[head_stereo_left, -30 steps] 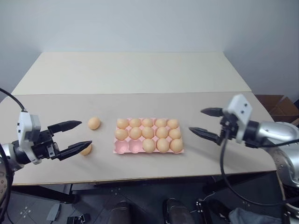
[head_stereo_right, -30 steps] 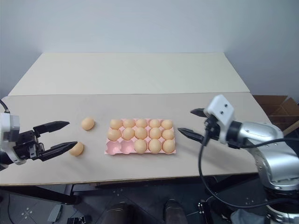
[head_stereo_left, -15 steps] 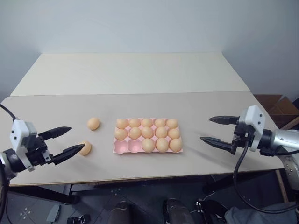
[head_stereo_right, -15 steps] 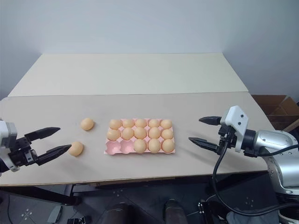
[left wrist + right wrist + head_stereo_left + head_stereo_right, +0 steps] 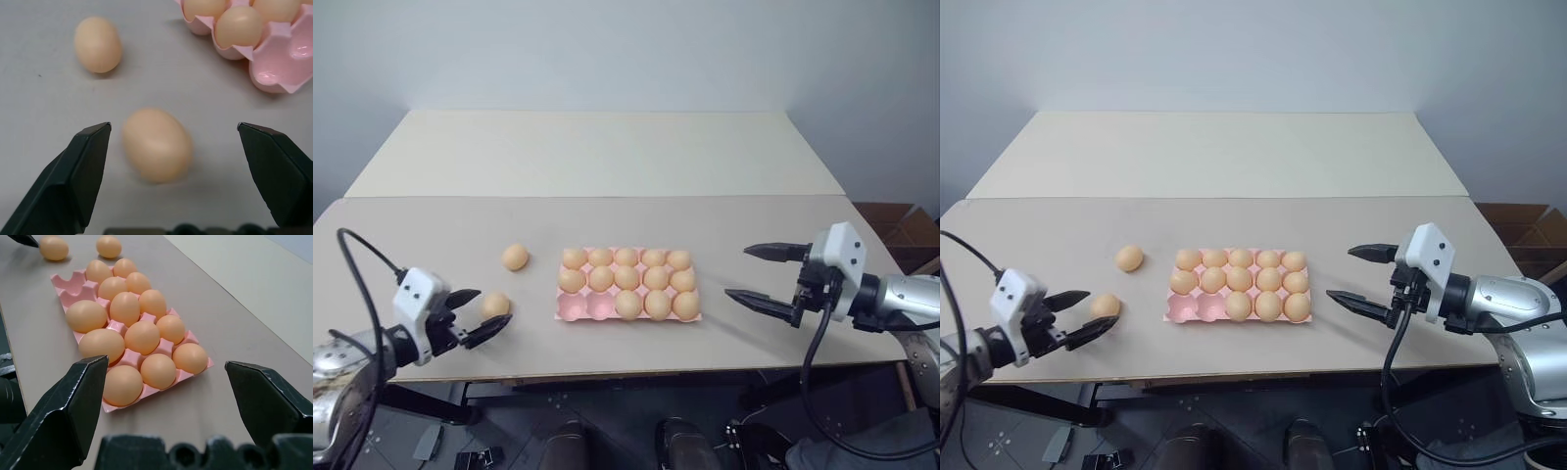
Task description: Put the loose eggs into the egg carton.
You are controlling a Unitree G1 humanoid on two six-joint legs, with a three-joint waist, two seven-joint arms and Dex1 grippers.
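The pale pink egg carton [image 5: 570,311] lies mid-table, most cups filled, with two empty cups at its front-left corner. Two loose eggs rest on the table to its left: a farther one [image 5: 515,257] and a nearer one [image 5: 495,305]. My left gripper [image 5: 495,305] is open and low over the table. Its fingers stand on either side of the nearer egg [image 5: 156,144] without touching it. My right gripper [image 5: 736,272] hangs open just right of the carton [image 5: 66,284], with nothing between its fingers.
The table's front edge runs just below both grippers. A seam crosses the tabletop behind the carton, with bare tabletop beyond it. A brown cardboard box [image 5: 891,220] sits on the floor past the table's right side.
My left gripper has dropped toward the table and edged forward, so the nearer egg now lies between its open fingers. The right gripper stays open right of the carton. The eggs have not moved.
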